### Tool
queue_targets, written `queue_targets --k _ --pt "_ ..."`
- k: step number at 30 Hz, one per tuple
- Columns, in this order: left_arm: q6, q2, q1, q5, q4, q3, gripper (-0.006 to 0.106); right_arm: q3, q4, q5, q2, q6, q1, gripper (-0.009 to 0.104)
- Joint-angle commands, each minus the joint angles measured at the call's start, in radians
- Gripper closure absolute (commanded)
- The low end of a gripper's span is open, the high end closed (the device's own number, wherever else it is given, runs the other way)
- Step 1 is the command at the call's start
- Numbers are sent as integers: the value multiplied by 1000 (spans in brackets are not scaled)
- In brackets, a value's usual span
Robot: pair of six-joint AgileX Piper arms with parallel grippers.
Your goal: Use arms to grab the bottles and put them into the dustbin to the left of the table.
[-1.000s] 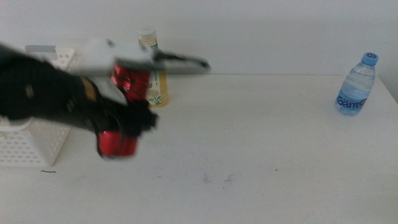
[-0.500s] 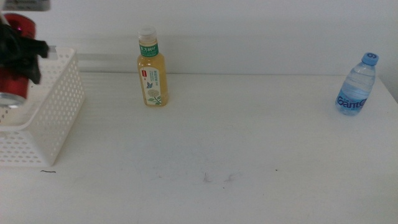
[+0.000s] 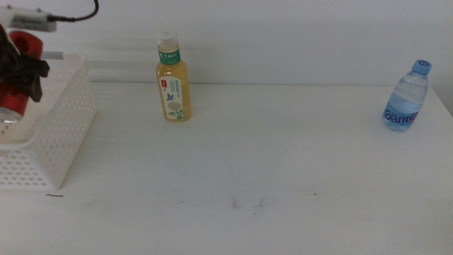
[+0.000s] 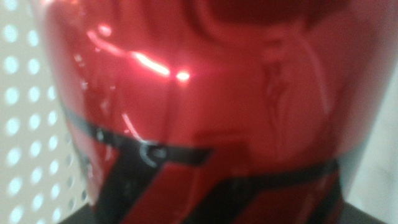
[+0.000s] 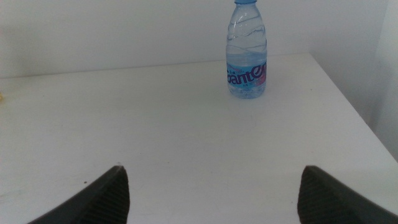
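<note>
Since the earlier frame the left tool (image 3: 21, 74) had dipped slightly over the dustbin (image 3: 60, 134) at the frame's upper left, clamped on the red can (image 3: 15, 99), not yet released. On the worktop (image 3: 283, 163), tea bottle (image 3: 173, 78) and water bottle (image 3: 406, 95) remained; the right tool (image 5: 211, 186) waited with jaws spread.

Two bottles (image 3: 173, 76) (image 3: 406, 96), one can (image 3: 15, 78), seemingly one dustbin (image 3: 60, 134)

Bright, even light; red can (image 4: 205, 93) blurred close-up, with glare.
</note>
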Motion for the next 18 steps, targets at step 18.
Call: queue_targets --k 18 --pt "26 155 1 -145 45 -11 72 3 -9 -10 -4 -3 -9 5"
